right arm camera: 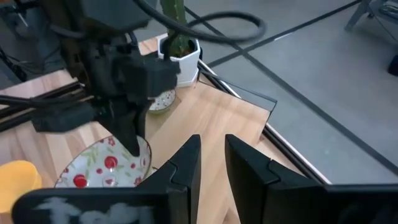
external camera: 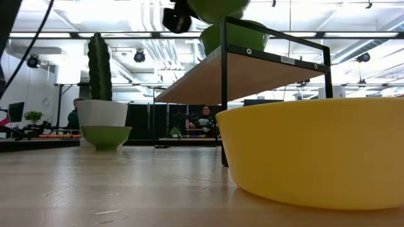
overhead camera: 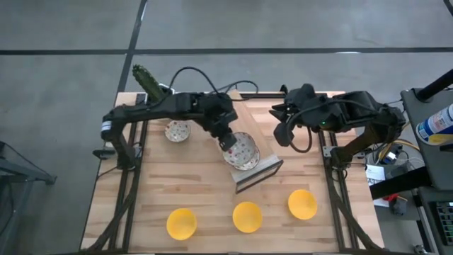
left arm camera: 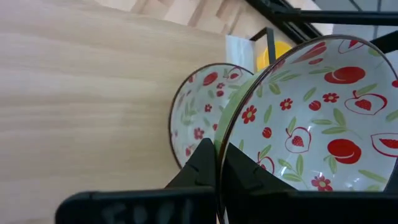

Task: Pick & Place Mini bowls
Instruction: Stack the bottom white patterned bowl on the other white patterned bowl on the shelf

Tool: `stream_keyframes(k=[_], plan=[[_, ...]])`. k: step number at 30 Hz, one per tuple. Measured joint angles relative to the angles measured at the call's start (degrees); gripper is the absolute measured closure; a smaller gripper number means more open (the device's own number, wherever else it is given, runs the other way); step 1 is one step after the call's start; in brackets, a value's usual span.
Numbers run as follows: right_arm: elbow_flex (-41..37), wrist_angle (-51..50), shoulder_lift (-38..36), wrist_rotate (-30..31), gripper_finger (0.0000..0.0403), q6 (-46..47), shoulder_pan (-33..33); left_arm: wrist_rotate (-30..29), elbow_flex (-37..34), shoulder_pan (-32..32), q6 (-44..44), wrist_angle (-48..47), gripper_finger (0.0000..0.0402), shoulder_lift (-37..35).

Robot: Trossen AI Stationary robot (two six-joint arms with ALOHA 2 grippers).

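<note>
White with red fruit print, the speckled bowl [overhead camera: 241,150] hangs pinched by its rim in the left end effector [overhead camera: 228,140], directly above another bowl [left arm camera: 196,115], apparently on the shelf [overhead camera: 265,172]; right end effector [right arm camera: 210,163] waits slightly parted, far right.

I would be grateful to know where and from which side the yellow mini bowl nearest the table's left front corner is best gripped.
Grip the rim of the plain yellow round bowl, coming straight down from above with one finger inside and one outside. It sits upright, mouth up, its thin edge exposed, apart from the middle yellow bowl. The left gripper takes the red-patterned white bowl this way.
</note>
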Motion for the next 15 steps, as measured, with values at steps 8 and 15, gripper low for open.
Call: stream_keyframes(k=[8, 15], plan=[[-0.07, -1.31, 0.11, -0.11, 0.0335, 1.05, 0.19, -0.97, 1.04, -0.14, 1.4, -0.89, 0.0394, 3.99], [-0.09, -1.31, 0.11, -0.11, 0.0335, 1.02, 0.21, -1.91, 0.94, -0.11, 2.64, -0.86, 0.0396, 4.09]])
